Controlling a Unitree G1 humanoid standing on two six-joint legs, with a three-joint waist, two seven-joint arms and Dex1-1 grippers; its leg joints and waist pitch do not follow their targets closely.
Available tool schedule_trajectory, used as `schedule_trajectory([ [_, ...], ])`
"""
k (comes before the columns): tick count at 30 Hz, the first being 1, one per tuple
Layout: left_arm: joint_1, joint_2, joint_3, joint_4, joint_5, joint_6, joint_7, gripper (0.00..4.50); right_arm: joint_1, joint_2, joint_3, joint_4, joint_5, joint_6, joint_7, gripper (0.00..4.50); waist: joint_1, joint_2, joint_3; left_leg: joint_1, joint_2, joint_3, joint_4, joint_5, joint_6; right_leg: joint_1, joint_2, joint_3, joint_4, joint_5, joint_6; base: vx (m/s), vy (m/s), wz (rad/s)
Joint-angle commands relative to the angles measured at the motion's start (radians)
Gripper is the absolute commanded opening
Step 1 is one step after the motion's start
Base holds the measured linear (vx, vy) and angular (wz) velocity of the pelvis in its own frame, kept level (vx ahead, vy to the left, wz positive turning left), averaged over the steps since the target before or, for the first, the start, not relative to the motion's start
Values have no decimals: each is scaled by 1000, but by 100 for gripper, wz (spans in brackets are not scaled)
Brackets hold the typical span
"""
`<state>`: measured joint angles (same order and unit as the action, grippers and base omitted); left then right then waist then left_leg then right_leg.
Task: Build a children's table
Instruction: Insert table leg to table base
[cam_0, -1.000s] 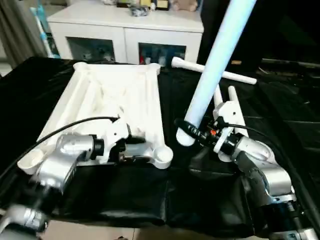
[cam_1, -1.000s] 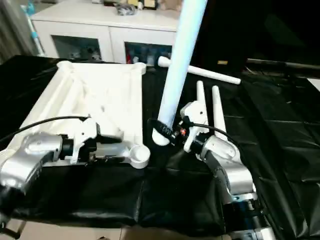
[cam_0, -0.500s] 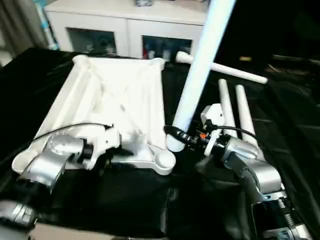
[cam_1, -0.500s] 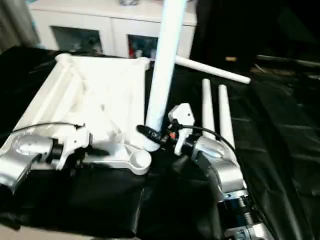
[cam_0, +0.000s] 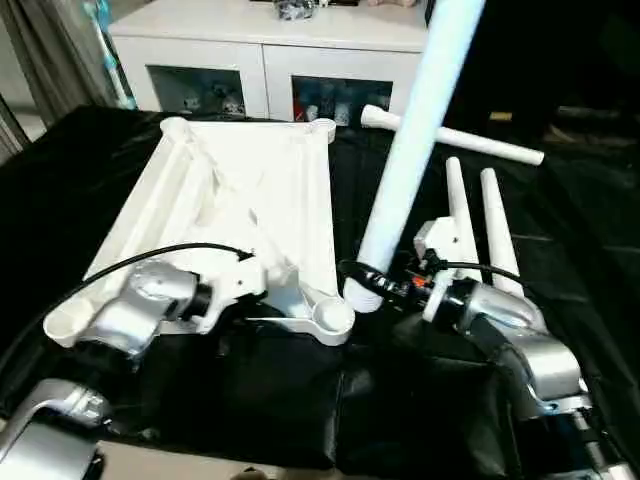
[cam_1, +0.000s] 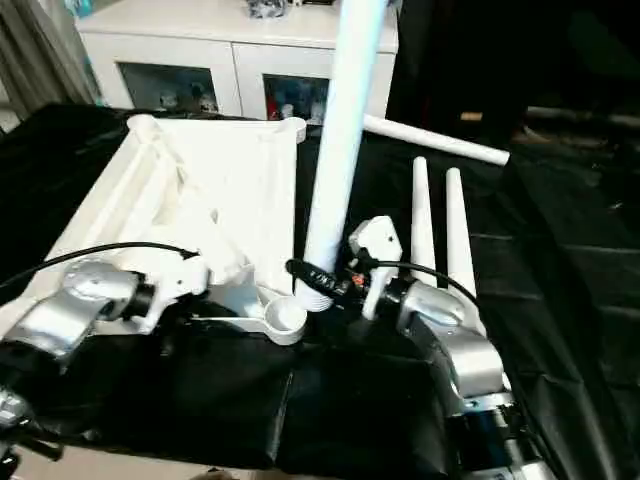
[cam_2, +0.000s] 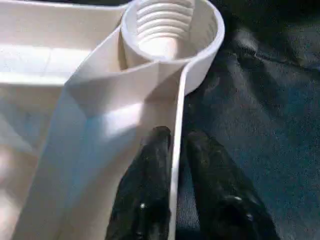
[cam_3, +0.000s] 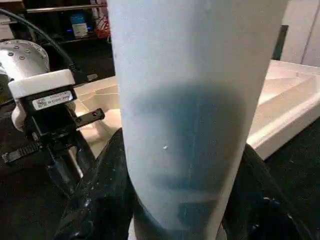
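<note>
The white tabletop (cam_0: 250, 190) lies upside down on the black cloth, ribs facing up. My left gripper (cam_2: 175, 137) is at its near edge, fingers (cam_2: 152, 155) closing around the thin rim just left of the near right corner socket (cam_2: 167, 25). My right gripper (cam_0: 375, 282) is shut on a long white leg (cam_0: 415, 130) near its thick end. That leg stands steeply, leaning away to the right, with its lower end just beside that socket (cam_0: 332, 318). In the right wrist view the leg (cam_3: 190, 100) sits between the two black fingers (cam_3: 95, 200).
Two more legs (cam_0: 455, 200) (cam_0: 497, 225) lie side by side on the cloth to the right. Another leg (cam_0: 450, 145) lies crosswise behind them. A white cabinet with glass doors (cam_0: 270, 60) stands beyond the table's far edge.
My left gripper's fingers are closing around the tabletop's rim. My right gripper has brought the leg's lower end closer to the near right corner socket. The camera has also shifted.
</note>
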<state>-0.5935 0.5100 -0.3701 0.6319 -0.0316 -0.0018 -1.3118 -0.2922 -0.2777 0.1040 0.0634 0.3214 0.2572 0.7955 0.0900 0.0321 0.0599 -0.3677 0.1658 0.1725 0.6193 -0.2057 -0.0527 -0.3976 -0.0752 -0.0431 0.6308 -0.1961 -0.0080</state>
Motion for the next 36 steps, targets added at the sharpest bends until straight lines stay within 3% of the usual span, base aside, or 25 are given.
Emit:
schedule_trajectory([
  [1, -14, -5, -19, 32, 24, -13, -7, 60, 5, -1, -15, -45, 19, 10, -6, 187, 1, 10, -72, 10, 56, -22, -85, -180, -2, 51, -74, 47, -70, -100, -252, 0, 0, 0],
  [5, -13, -11, -17, 29, 21, -3, -28, 23, 5, -2, -18, -55, 23, 22, -6, 187, -4, 0, -69, 11, 58, -22, -90, -208, -3, 49, -74, 46, -73, -139, -250, 0, 0, 0],
  [6, -13, -11, -17, 29, 21, -3, -28, 23, 5, -2, -18, -55, 23, 22, -6, 187, -3, 4, -69, 12, 59, -23, -89, -209, -4, 49, -76, 47, -72, -146, -251, 0, 0, 0],
  [8, -6, 4, -20, 18, 29, -8, -40, 10, -7, -5, -17, -53, 32, 31, 4, 187, -4, -7, -70, 10, 60, -21, -89, -190, 5, 48, -76, 48, -73, -143, -249, 0, 0, 0],
  [9, -6, 4, -20, 18, 29, -8, -40, 10, -7, -5, -17, -53, 32, 31, 4, 187, -3, -4, -70, 9, 59, -22, -89, -184, 8, 48, -77, 48, -71, -138, -249, 0, 0, 0],
  [10, 0, 15, -19, 13, 34, -10, -48, 10, -17, -9, -15, -46, 34, 31, 12, 187, -4, -9, -70, 9, 60, -20, -88, -175, 12, 48, -77, 47, -72, -131, -249, 0, 0, 0],
  [12, 3, 22, -18, 8, 36, -12, -53, 0, -25, -10, -13, -38, 33, 30, 17, 186, -4, -8, -70, 6, 59, -20, -87, -159, 18, 49, -78, 47, -69, -123, -248, 0, 0, 0],
  [15, 7, 42, -14, -3, 44, -19, -54, 0, -46, -8, -10, -18, 35, 29, 30, 186, -6, -14, -69, 7, 60, -19, -87, -154, 23, 46, -77, 47, -70, -134, -244, 0, 0, 0],
  [16, 7, 43, -12, -4, 45, -21, -53, 0, -49, -8, -9, -16, 36, 29, 33, 186, -6, -9, -68, 9, 60, -19, -88, -161, 21, 45, -78, 47, -71, -143, -244, 0, 0, 0],
  [21, 16, 43, 11, -37, 38, 2, -20, 0, -60, -2, -3, -7, 45, 43, 31, 186, -5, -14, -67, 10, 62, -19, -90, -172, 12, 44, -79, 48, -69, -146, -247, 0, 0, 0],
  [22, 34, 38, 18, -75, 29, 35, -8, 0, -60, 2, -3, -13, 54, 67, 27, 186, -7, -28, -66, 9, 63, -17, -91, -170, 15, 46, -79, 48, -70, -148, -247, 0, 0, 0],
  [24, 59, 31, 18, -117, 23, 68, 4, 0, -57, 4, -3, -22, 66, 109, 18, 186, -4, -20, -66, 7, 64, -19, -90, -153, 20, 45, -82, 48, -69, -159, -245, 0, 0, 0],
  [25, 107, 5, 13, -184, 21, 143, 48, 0, -53, 5, 4, -32, 78, 164, 11, 186, -6, -28, -67, 9, 66, -17, -90, -145, 20, 46, -79, 47, -66, -146, -247, 0, 0, 0],
  [26, 122, -9, 13, -200, 26, 166, 75, 0, -50, 5, 10, -33, 80, 174, 13, 186, -6, -26, -63, 9, 67, -17, -92, -153, 21, 42, -78, 47, -69, -151, -248, 0, 0, 0],
  [27, 138, -41, 12, -217, 33, 203, 119, 0, -52, 8, 18, -21, 75, 171, 16, 186, -7, -38, -63, 10, 66, -15, -92, -158, 23, 42, -78, 47, -71, -161, -245, 0, 0, 0],
  [28, 143, -49, 11, -224, 32, 216, 129, 0, -54, 10, 20, -15, 72, 169, 14, 186, -3, -34, -63, 9, 63, -15, -90, -156, 25, 42, -79, 47, -72, -182, -238, 0, 0, 0],
  [29, 147, -66, 12, -234, 36, 243, 157, 0, -59, 14, 23, -5, 67, 161, 14, 186, -3, -42, -61, 8, 62, -14, -91, -162, 26, 41, -79, 49, -78, -214, -225, 0, 0, 0],
  [32, 152, -91, 10, -260, 32, 276, 182, 0, -80, 28, 27, 24, 53, 146, 5, 186, -3, -40, -60, 9, 63, -17, -94, -180, 16, 39, -80, 50, -82, -274, -201, 0, 0, 0],
  [36, 145, -100, 17, -269, 37, 286, 201, 0, -106, 28, 34, 60, 27, 138, 2, 186, -4, -39, -62, 7, 60, -17, -93, -173, 13, 38, -79, 50, -84, -278, -185, 0, 0, 0],
])
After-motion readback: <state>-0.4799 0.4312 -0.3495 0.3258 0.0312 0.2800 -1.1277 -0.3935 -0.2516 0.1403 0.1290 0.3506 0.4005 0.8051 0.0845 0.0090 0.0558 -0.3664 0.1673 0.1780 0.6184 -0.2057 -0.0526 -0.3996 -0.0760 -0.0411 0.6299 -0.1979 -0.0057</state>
